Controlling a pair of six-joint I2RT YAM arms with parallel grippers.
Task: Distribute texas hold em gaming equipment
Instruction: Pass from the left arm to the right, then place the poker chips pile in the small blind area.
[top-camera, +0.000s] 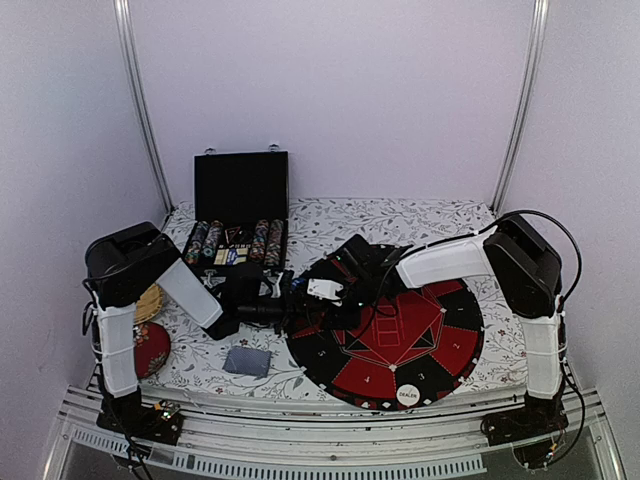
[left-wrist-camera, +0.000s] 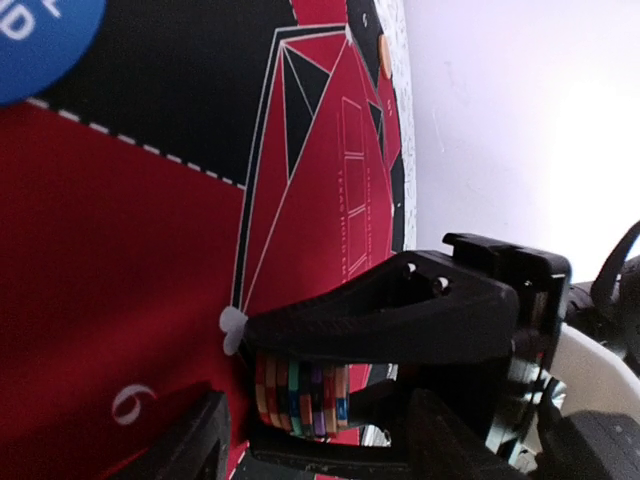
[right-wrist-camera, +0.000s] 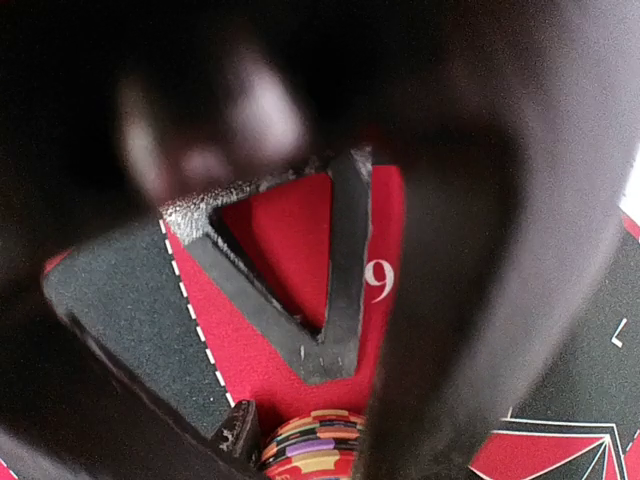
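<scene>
Nearest us, the white DEALER button (top-camera: 408, 394) lies on the near rim of the mat (top-camera: 455, 345). The grey-backed deck of cards (top-camera: 247, 361) lies on the flowered cloth (top-camera: 330, 220), just left of the mat.

Further in, both arms meet over the mat's left side. There the right gripper (left-wrist-camera: 250, 388) is clamped on a stack of chips (left-wrist-camera: 300, 402), the striped stack pinched between its two black fingers. The left gripper (left-wrist-camera: 318, 425) has its own fingers (left-wrist-camera: 195, 450) apart, one on either side of that same stack, with a gap showing at each side. The stack is over a red field of the mat. We cannot tell whether it touches the felt.

Beyond it, a blue button (left-wrist-camera: 40, 40) and an orange button (left-wrist-camera: 385, 55) lie on the mat. Farthest back, the chip case (top-camera: 240, 185) stands open with rows of chips (top-camera: 265, 240) in it.
</scene>
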